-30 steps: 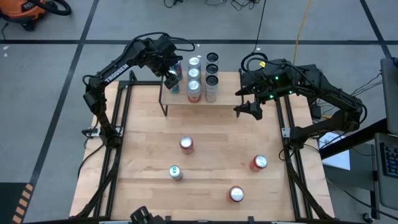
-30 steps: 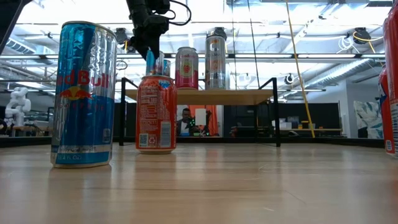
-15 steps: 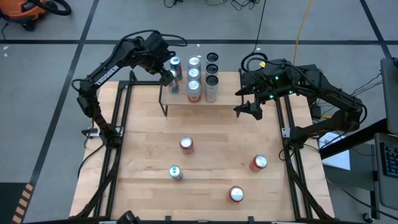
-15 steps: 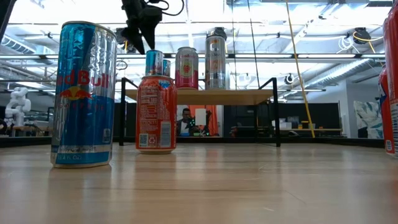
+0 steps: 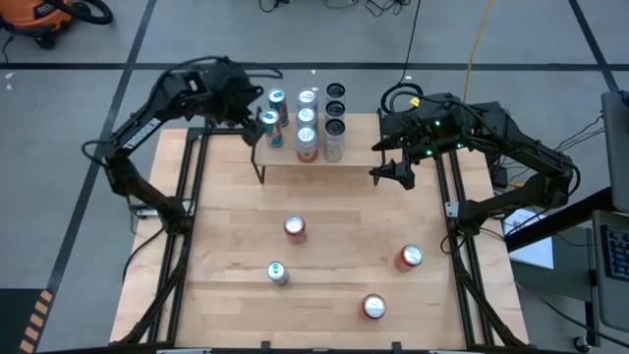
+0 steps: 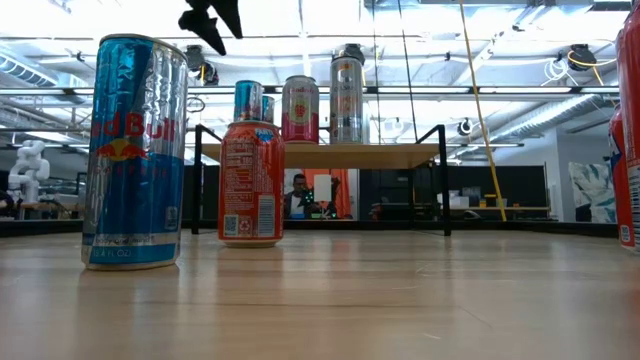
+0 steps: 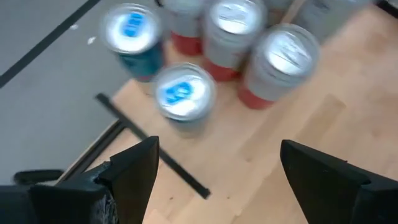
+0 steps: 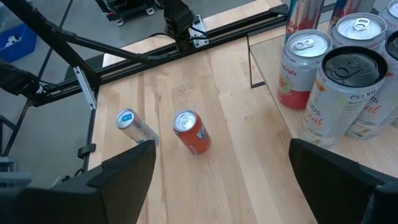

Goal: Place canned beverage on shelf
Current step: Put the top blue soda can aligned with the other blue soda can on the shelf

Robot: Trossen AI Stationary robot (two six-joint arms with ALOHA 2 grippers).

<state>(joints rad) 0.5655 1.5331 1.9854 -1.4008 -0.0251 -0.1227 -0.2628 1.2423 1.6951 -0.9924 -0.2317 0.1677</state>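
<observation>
Blue can (image 5: 271, 128) — beside open left gripper (image 5: 252, 126)

Orange shop vacuum (image 5: 44, 20) on grey floor, far corner beyond table. Yellow cable (image 5: 479, 44) trailing across floor behind table. White humanoid figure (image 6: 28, 170) standing in room at far left. Person (image 6: 297, 190) visible far back, partly hidden. Ceiling lights (image 6: 575, 60) overhead.

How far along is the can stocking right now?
Done: eight cans stand on the shelf, the blue can nearest its left edge. In hand: nothing; the left gripper hovers open just left of that can, and the right gripper waits open off the shelf's right end. Left: four cans on the table, two red, one orange, one blue.
</observation>
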